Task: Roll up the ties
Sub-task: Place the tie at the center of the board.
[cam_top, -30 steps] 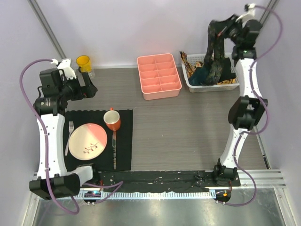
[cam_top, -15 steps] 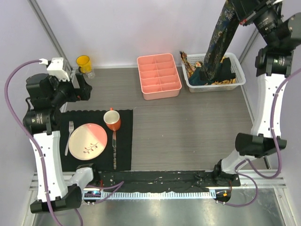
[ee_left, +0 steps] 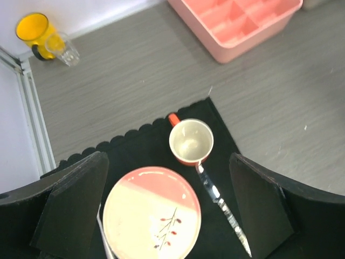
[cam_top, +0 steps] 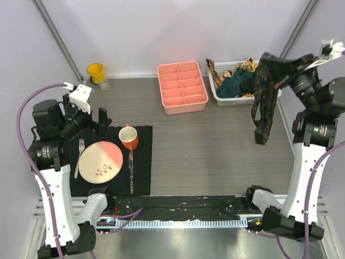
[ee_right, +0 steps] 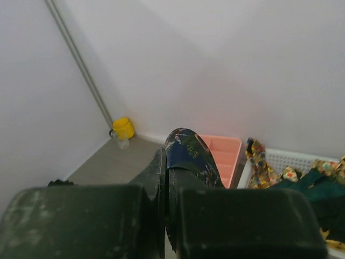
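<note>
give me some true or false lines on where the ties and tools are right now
1. The right tool is shut on a dark tie. True.
2. The left tool holds the cup. False: it is open and empty.
3. The tray holds a rolled tie. False: its compartments are empty.
4. More ties lie in the basket. True.
5. The knife lies left of the plate. False: it lies right; the fork is left.

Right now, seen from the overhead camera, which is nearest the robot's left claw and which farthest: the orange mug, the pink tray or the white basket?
1. Orange mug, just right of the open left gripper.
2. Pink tray, farther right, toward the back.
3. White basket, at the back right.
</note>
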Controlling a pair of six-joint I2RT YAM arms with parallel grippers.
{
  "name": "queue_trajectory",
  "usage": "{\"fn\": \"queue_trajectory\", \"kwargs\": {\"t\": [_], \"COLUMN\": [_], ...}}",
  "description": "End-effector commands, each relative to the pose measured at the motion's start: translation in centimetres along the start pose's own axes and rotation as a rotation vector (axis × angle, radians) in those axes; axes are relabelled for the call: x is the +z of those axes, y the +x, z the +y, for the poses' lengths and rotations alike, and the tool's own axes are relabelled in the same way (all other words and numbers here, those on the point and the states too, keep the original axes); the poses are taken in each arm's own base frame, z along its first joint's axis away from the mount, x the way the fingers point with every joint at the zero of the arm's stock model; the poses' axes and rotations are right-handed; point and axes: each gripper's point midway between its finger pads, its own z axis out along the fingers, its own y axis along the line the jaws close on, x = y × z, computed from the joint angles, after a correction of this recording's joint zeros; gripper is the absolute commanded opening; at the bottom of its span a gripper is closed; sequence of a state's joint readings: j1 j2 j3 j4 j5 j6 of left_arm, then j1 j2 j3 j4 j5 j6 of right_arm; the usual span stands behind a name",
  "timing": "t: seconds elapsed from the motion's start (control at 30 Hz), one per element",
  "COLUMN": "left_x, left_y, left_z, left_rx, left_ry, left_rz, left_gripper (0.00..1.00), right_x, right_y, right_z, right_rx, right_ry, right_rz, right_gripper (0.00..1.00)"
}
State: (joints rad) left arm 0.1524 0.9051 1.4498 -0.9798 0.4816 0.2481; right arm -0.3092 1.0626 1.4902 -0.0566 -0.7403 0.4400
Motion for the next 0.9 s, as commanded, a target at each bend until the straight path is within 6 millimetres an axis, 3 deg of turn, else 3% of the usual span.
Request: {"fn": "queue_trajectory", "kwargs": {"t": [0.0,0.03,0.07,0.1,0.13,0.17,0.2,0.23,0.27,0.3,0.33,0.37,0.47,0.6,0.67,0.73,0.77,0.8,0.87], "left_x": [0.6,0.6,0.7,0.7,0.6,0.7,0.6,0.5,0.5,0.5,0.4,0.3,0.3,0.8,1.4,2.0,2.4,3.2,4.8], "left_y": [2.9,3.4,3.8,4.2,4.8,5.1,5.6,5.8,6.0,6.2,6.2,6.1,6.1,6.3,6.4,6.1,6.0,5.5,5.2], "left_z": [-0.5,-0.5,-0.5,-0.6,-0.8,-0.7,-0.9,-1.1,-1.1,-1.3,-1.4,-1.5,-1.8,-3.3,-4.2,-6.3,-7.1,-8.6,-10.0], "left_rx": [0.070,0.082,0.092,0.101,0.117,0.118,0.115,0.120,0.116,0.102,0.096,0.101,0.103,0.149,0.168,0.231,0.257,0.329,0.396], "left_ry": [0.061,0.068,0.077,0.087,0.099,0.103,0.113,0.126,0.131,0.144,0.153,0.163,0.206,0.303,0.352,0.445,0.477,0.518,0.536], "left_rz": [0.096,0.113,0.126,0.138,0.160,0.174,0.197,0.205,0.217,0.240,0.247,0.254,0.278,0.301,0.312,0.301,0.297,0.268,0.258], "left_gripper": [1.00,1.00,1.00,1.00,1.00,1.00,1.00,1.00,1.00,1.00,1.00,1.00,1.00,1.00,0.99,0.97,0.96,0.95,0.95], "right_x": [0.5,1.1,1.5,1.8,2.3,2.5,2.7,2.2,2.5,2.2,2.1,2.2,1.2,-3.1,-5.1,-7.8,-8.7,-10.2,-11.6], "right_y": [10.0,12.4,16.2,18.3,21.1,24.5,26.4,28.7,29.1,32.8,33.6,34.4,34.0,32.9,32.6,33.9,33.6,34.7,34.8], "right_z": [-1.1,0.2,0.6,1.7,5.9,6.8,8.5,12.7,13.9,14.0,14.2,13.4,10.4,6.2,3.9,1.0,0.1,-0.7,-3.0], "right_rx": [0.151,0.194,0.263,0.296,0.327,0.352,0.358,0.365,0.366,0.402,0.419,0.401,0.277,0.128,-0.046,-0.132,-0.223,-0.239,-0.251], "right_ry": [-0.038,-0.070,-0.086,-0.112,-0.209,-0.203,-0.239,-0.331,-0.358,-0.351,-0.362,-0.357,-0.351,-0.324,-0.302,-0.232,-0.247,-0.233,-0.178], "right_rz": [0.233,0.289,0.374,0.422,0.495,0.566,0.612,0.691,0.724,0.861,0.915,0.960,1.065,1.152,1.159,1.221,1.211,1.254,1.275], "right_gripper": [0.01,0.01,0.01,0.01,0.01,0.01,0.07,0.22,0.49,0.60,0.69,0.78,0.83,0.84,0.84,0.84,0.84,0.84,0.84]}}
